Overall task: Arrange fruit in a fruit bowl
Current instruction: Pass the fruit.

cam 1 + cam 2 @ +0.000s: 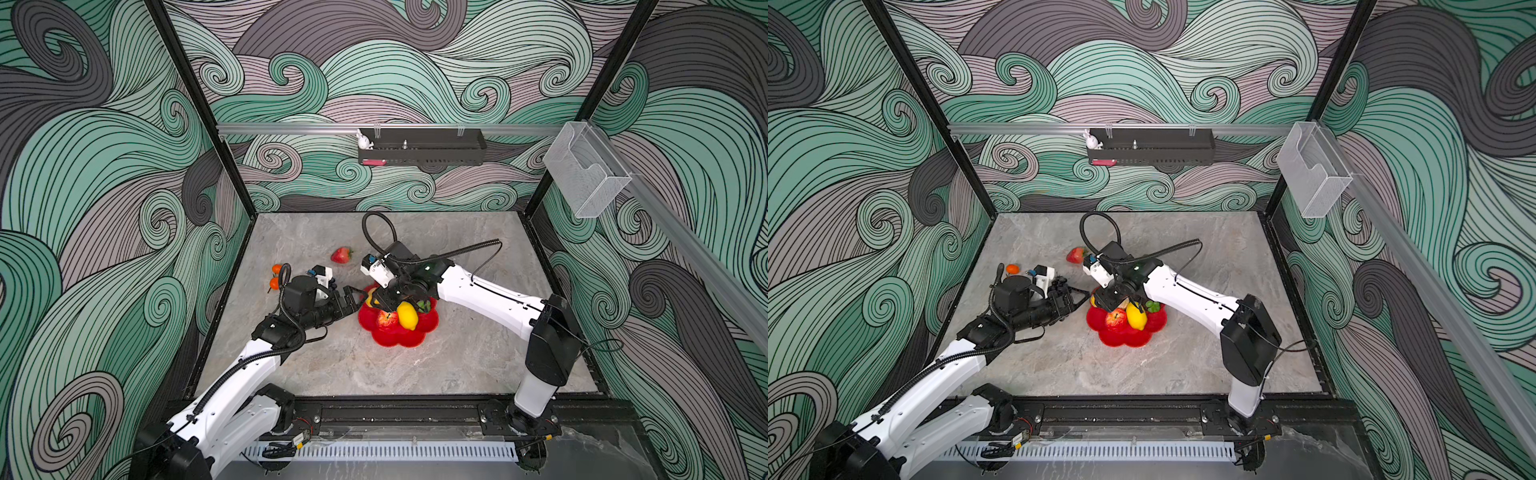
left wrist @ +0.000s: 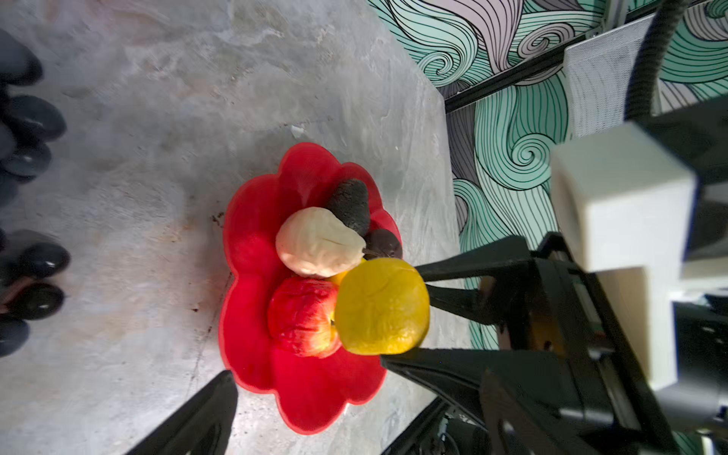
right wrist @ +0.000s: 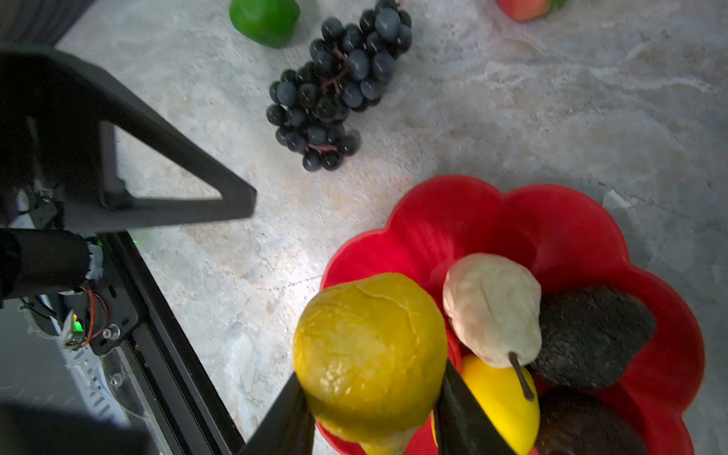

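Lemons x2, avos x2

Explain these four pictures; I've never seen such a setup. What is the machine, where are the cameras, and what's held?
Two white robot arms work over a grey table. Two pictures look down from overhead; the other two come from a camera on each wrist. The right pincer grips a lemon over a red flower-shaped bowl holding an apple, a pale pear and a dark fruit. The left pincer is open and empty beside the bowl. Grapes, a strawberry and two oranges lie on the table.
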